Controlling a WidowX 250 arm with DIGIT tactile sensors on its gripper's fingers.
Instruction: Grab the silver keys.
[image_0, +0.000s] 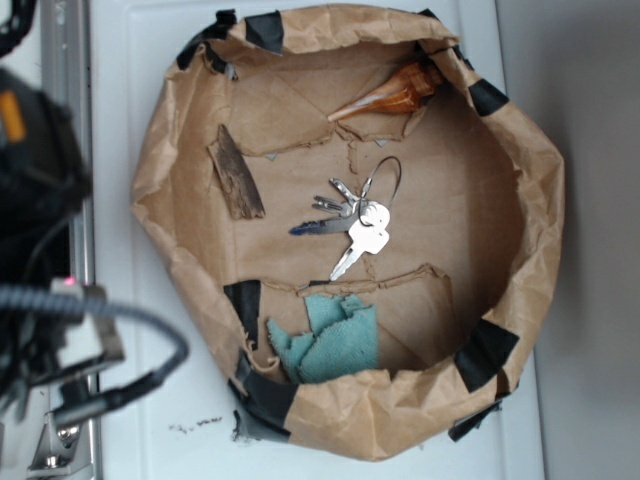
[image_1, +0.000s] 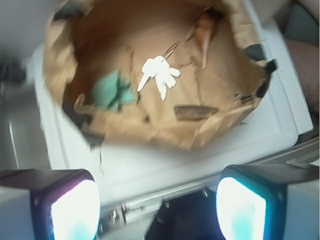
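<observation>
The bunch of shiny silver keys (image_0: 355, 225) lies in the middle of the crumpled brown paper basin (image_0: 520, 150), between the orange pointed seashell (image_0: 390, 97) and the teal cloth (image_0: 330, 340). The gripper (image_1: 157, 207) waits outside, fingers spread. Flat keys may slip away.

Fanned silver keys (image_0: 352, 222) lie flat, untouched.

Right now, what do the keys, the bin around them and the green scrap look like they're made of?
The silver keys look like polished metal: bright glints, with a thin dark wire loop. The bin seems to be crumpled brown paper with a matte, creased wall, patched with black tape. The green scrap looks like soft cloth with ragged edges.
</observation>
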